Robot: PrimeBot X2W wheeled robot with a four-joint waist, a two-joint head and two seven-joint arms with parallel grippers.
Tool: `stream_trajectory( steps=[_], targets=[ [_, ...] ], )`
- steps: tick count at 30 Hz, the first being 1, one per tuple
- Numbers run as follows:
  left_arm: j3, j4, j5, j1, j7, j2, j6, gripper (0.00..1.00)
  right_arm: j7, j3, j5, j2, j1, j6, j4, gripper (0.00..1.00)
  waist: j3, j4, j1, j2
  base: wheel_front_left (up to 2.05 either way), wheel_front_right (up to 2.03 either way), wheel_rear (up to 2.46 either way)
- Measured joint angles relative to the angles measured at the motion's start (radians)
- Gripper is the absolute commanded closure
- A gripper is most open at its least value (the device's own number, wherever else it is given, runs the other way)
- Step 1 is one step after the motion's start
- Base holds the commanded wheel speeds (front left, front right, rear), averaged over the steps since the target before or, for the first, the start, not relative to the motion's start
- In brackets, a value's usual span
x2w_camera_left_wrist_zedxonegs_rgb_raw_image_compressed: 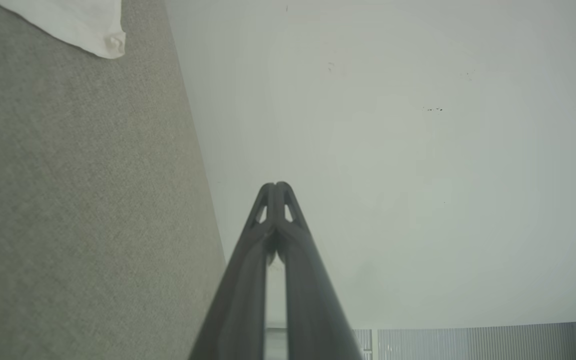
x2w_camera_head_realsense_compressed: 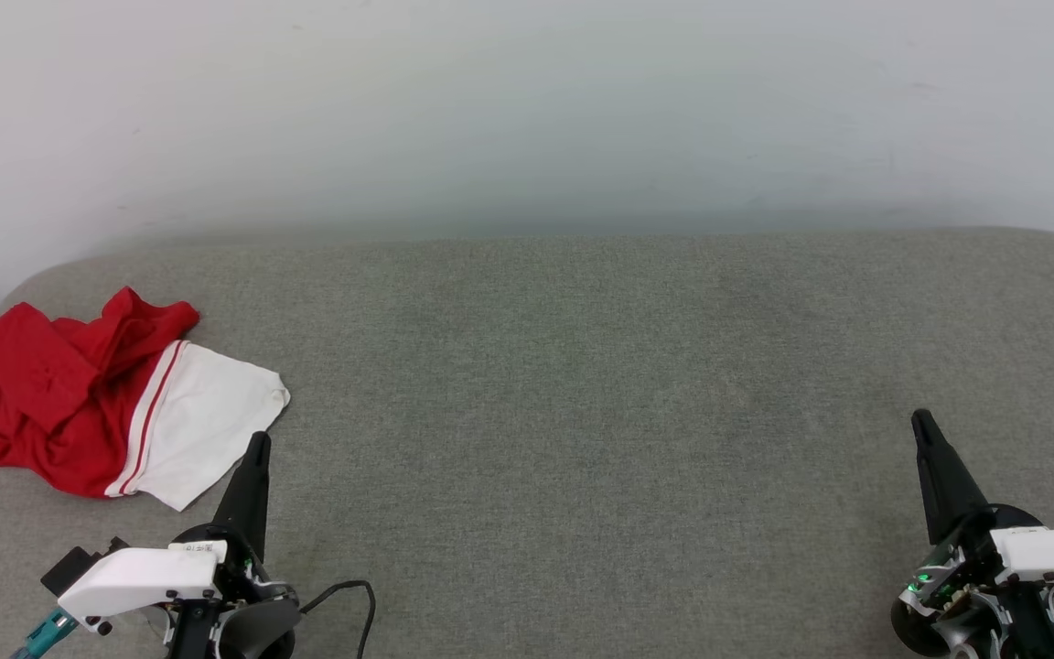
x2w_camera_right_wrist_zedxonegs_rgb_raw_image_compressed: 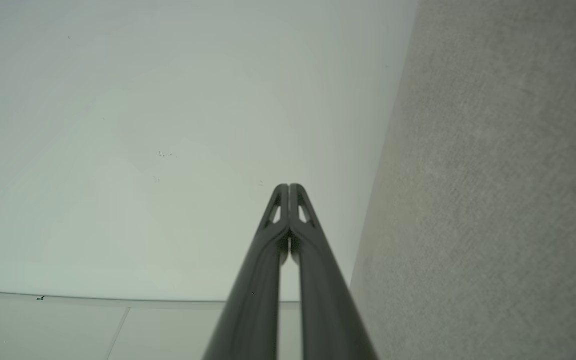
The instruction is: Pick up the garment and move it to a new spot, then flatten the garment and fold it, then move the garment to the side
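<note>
Left jaws and right jaws pressed shut, gripping nothing; left just beside the garment (x2w_camera_head_realsense_compressed: 42, 394), right well apart from it. Lies crumpled on the grey padded surface (x2w_camera_head_realsense_compressed: 582, 384). Seemingly nothing done: pickup, flattening, folding, moving aside all left.

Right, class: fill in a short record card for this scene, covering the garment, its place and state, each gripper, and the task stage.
garment: red jersey, one white sleeve with red-striped trim
place: far left of the grey fabric surface
state: crumpled, unfolded
left gripper: shut, empty, close to the white sleeve, not holding it
right gripper: shut, empty, at the far right, well away from the garment
task stage: garment not yet picked up
</note>
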Motion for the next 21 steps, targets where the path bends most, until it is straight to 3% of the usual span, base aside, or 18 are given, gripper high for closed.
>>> stream_trajectory(
  steps=[6,7,21],
  targets=[
    [0.0,0.0,0.0,0.0,0.0,0.0,0.0,1.0,0.0,0.0,0.0,0.0,0.0,0.0,0.0,1.0,0.0,0.0,0.0,0.0,0.0,0.0,0.0],
    [0.0,0.002,0.0,0.001,0.0,0.0,0.0,0.0,0.0,0.0,0.0,0.0,0.001,0.0,0.002,0.0,0.0,0.0,0.0,0.0,0.0,0.0,0.0],
    [-0.013,0.019,0.027,0.06,-0.048,-0.004,0.001,0.0,-0.046,0.02,-0.027,0.001,0.053,0.0,0.026,0.0,0.002,-0.002,0.0,0.0,0.0,0.0,0.0]
  ],
)
